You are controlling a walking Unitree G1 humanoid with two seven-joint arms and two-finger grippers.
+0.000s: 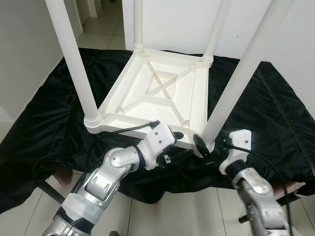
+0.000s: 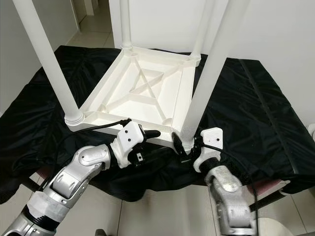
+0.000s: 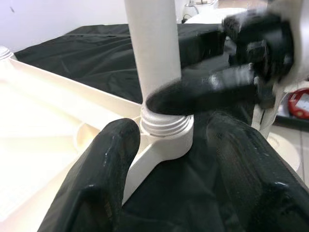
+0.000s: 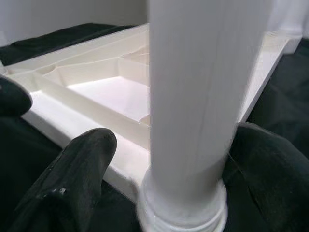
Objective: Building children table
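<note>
A white plastic children's table (image 1: 162, 93) lies upside down on a black cloth, its legs pointing up. The near right leg (image 1: 236, 83) stands in its corner socket, and its threaded collar (image 3: 166, 123) shows above the socket. My right gripper (image 1: 206, 145) is open around the base of this leg. In the right wrist view one finger (image 4: 82, 164) stands apart from the leg (image 4: 193, 96) while the other lies close against it. My left gripper (image 1: 179, 142) is open at the table's near edge, its fingers (image 3: 96, 174) straddling the same corner socket.
The black cloth (image 1: 275, 113) covers a low platform that ends just in front of me, with tiled floor (image 1: 187, 216) below. The near left leg (image 1: 74, 64) rises beside my left arm. White walls stand behind and to the left.
</note>
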